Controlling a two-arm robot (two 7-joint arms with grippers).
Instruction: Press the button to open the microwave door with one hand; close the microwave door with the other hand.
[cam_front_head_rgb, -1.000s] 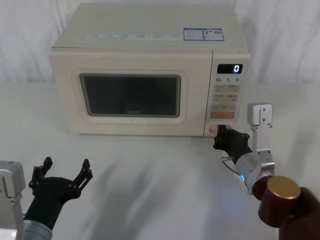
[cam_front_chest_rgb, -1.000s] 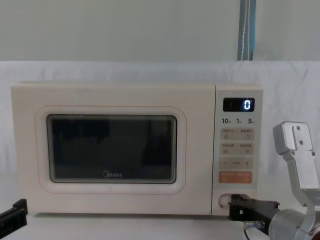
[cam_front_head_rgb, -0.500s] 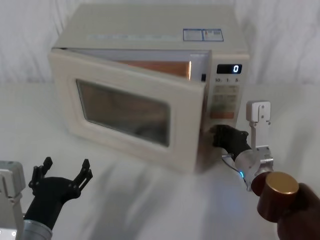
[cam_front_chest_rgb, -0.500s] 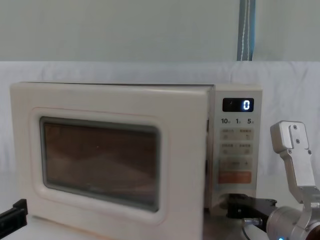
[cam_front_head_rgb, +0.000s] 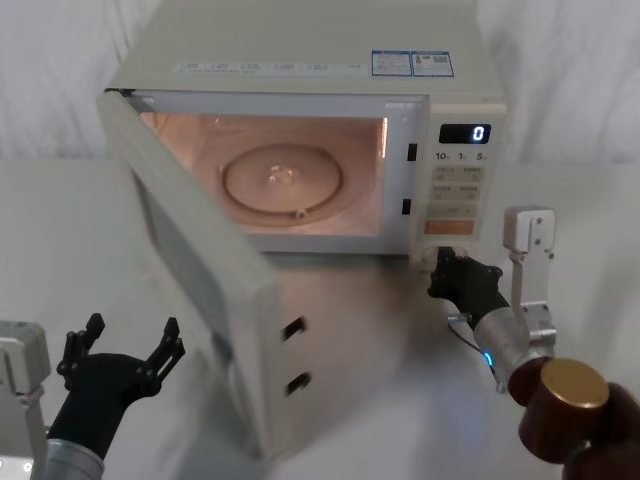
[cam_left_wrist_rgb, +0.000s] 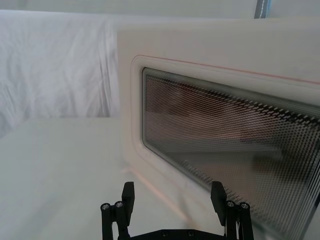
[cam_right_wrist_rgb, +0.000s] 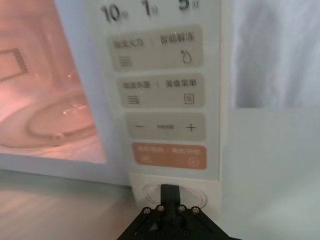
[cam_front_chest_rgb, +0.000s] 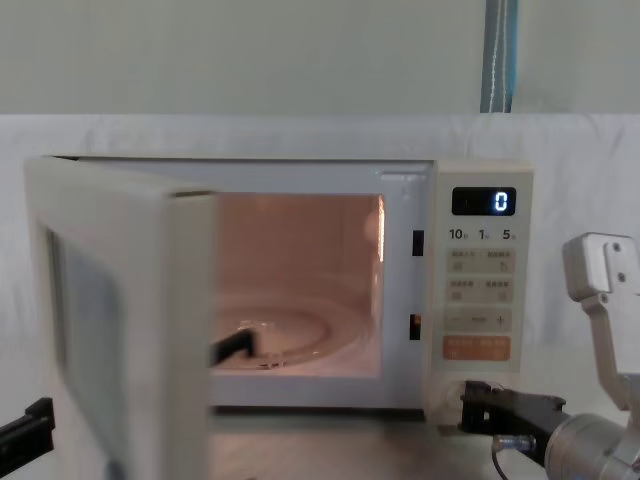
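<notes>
At the cream oval button (cam_right_wrist_rgb: 170, 192), the black angular right gripper (cam_right_wrist_rgb: 170, 192) presses, fingers together; the glass-windowed microwave door (cam_front_head_rgb: 205, 290) stands wide.

**Four views on one microwave**

The head view looks down from above onto the microwave (cam_front_head_rgb: 300, 150) and the white counter (cam_front_head_rgb: 400, 400) before it. The chest view sits lower and faces the oven straight on, level with its lit cavity (cam_front_chest_rgb: 300, 280); both share the keypad panel (cam_front_chest_rgb: 478, 300). The left wrist view looks from close by at the outer face of the microwave door (cam_left_wrist_rgb: 225, 150). The right wrist view sits very near the keypad, facing the button (cam_right_wrist_rgb: 172, 192).
</notes>
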